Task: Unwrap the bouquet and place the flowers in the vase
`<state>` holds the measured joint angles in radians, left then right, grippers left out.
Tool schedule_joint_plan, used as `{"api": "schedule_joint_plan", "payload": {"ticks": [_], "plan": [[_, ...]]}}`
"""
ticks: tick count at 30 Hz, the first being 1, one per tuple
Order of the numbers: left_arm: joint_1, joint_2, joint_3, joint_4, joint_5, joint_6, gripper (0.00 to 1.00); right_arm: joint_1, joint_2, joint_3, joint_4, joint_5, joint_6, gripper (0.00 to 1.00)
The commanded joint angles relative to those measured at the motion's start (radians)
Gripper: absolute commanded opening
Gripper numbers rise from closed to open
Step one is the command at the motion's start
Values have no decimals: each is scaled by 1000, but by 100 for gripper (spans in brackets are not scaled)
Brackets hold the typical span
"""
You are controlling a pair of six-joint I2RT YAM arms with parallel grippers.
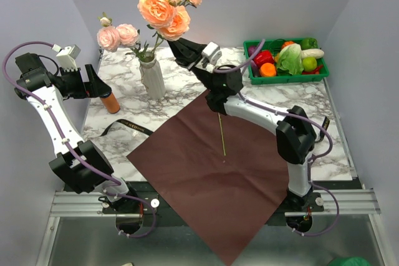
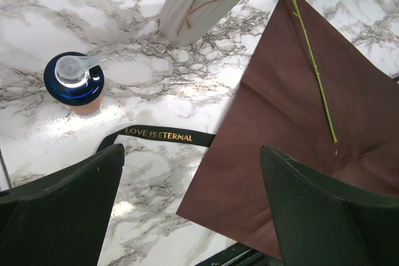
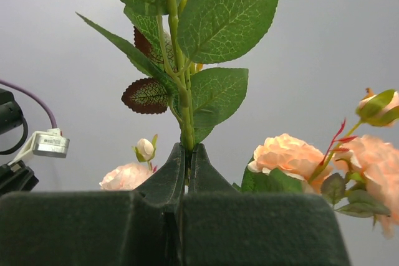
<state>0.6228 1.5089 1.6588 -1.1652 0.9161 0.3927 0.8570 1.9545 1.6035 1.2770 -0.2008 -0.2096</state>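
right jaws clenched on one rose stem (image 1: pixel 222 135); its peach blooms (image 1: pixel 163 7) stand high beside the vase (image 1: pixel 152 78), stem tip out of view. left jaws released, empty. likely best: bring tip over the narrow neck, keep stem upright, lower slowly past pink roses (image 1: pixel 115 35) seated there. vase: white, ribbed, upright on worktop (image 1: pixel 299 101).

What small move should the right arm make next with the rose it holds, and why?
Probably lower the right gripper and shift it left toward the vase. It is shut on a rose stem whose blooms stand high beside the vase, so the end likely must go down through the rim.
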Motion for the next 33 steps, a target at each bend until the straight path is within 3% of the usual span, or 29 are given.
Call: {"api": "schedule_joint_plan", "payload": {"ticks": [1,18,23,26,30,33], "plan": [[8,-1,15,-5,-8,9,99,-4,66,126,-7,4,-8,1],[8,4,27,-19,-3,28,99,-15,233,240,-197,46,4,1],[8,2,33,-25,1,26,99,-29,283,340,-272,49,24,1],[8,2,35,-27,0,26,99,-33,334,485,-454,58,36,1],[8,2,41,-30,0,26,99,-32,418,714,-837,90,47,1],[8,1,47,-31,0,25,99,-33,409,666,-884,122,72,1]]}}
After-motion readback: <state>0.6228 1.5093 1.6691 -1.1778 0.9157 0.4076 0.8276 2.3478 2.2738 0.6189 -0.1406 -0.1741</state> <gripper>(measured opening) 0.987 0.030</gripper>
